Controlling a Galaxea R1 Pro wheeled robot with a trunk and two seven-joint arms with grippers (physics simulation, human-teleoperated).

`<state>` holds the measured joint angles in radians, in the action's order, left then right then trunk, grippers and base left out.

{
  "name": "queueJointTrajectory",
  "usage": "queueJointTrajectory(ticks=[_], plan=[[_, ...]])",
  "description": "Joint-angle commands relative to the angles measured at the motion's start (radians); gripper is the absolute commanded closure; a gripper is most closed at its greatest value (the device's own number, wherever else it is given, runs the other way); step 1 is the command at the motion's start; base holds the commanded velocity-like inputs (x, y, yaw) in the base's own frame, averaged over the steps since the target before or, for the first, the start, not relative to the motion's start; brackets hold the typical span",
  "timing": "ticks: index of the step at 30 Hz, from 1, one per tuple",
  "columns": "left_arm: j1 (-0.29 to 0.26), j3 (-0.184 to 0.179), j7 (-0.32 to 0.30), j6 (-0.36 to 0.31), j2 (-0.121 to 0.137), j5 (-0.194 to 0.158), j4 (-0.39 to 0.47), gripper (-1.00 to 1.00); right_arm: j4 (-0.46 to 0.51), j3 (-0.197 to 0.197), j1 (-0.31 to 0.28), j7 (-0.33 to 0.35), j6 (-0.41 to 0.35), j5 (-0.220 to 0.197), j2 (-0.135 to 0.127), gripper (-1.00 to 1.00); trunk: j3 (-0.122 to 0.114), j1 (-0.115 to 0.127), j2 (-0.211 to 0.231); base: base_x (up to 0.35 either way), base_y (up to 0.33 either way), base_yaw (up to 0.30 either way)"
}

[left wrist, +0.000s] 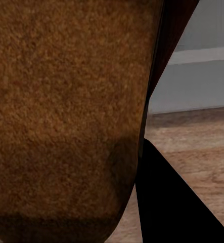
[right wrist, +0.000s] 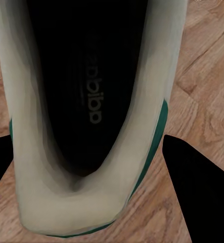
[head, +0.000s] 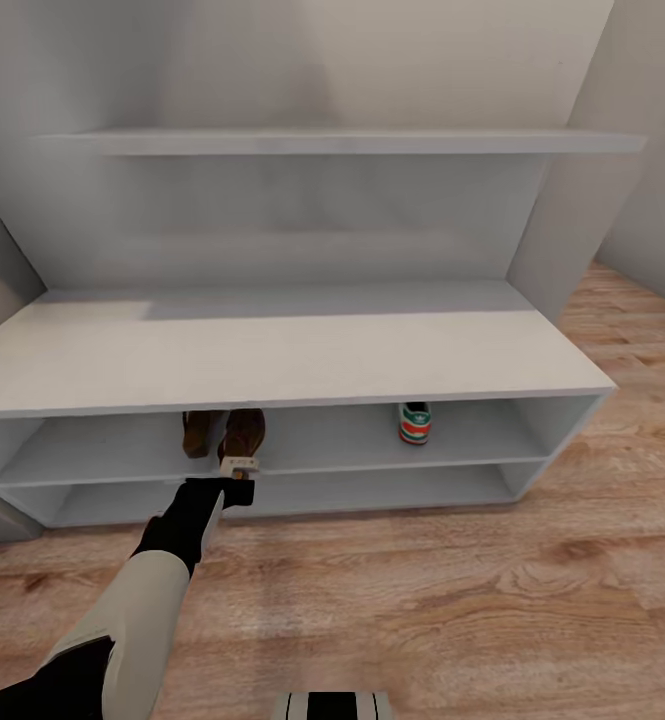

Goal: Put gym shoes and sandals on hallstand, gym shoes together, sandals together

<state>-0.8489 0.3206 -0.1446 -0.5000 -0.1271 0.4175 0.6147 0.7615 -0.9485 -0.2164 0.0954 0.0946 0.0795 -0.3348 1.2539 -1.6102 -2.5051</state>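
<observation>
1. The hallstand [head: 272, 350] stands against the wall on the corridor floor [head: 452, 600].
2. Two sandals sit side by side on its upper open shelf: one sandal [head: 198, 430] at the left, the second sandal [head: 244, 432] just beside it.
3. The left gripper [head: 238, 466] reaches to that second sandal; its grip cannot be judged. The left wrist view shows brown leather [left wrist: 66, 116] up close.
4. One gym shoe [head: 414, 422] rests on the same shelf, well apart to the right.
5. The right gripper [right wrist: 91, 192] has its dark fingers [right wrist: 197, 187] on either side of another gym shoe [right wrist: 91, 101] above the floor; contact is unclear.

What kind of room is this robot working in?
Probably a home entry corridor: a pale hallstand with open shoe shelves stands on a wood-plank floor, with brown sandals and a gym shoe on its upper shelf.
</observation>
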Motion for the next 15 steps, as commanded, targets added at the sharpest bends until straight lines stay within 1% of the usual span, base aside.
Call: queueJointTrajectory(ticks=[1, 6, 15], plan=[[0.000, 0.008, -0.011, -0.003, -0.001, 0.014, 0.002, 1.00, -0.001, -0.006, -0.001, 0.007, 0.004, 0.008, 0.000, 1.00, 0.001, 0.000, 0.000, 0.236, 0.000, 0.000], [0.001, 0.008, -0.010, -0.003, 0.000, 0.012, 0.001, 1.00, -0.001, -0.006, -0.001, 0.007, 0.004, 0.008, 0.000, 1.00, 0.001, 0.000, 0.000, 0.259, 0.000, 0.000], [0.001, 0.008, -0.010, -0.002, 0.000, 0.012, 0.001, 1.00, -0.001, -0.006, -0.001, 0.007, 0.004, 0.009, 0.000, 1.00, 0.001, 0.000, 0.000, 0.045, 0.000, 0.000]])
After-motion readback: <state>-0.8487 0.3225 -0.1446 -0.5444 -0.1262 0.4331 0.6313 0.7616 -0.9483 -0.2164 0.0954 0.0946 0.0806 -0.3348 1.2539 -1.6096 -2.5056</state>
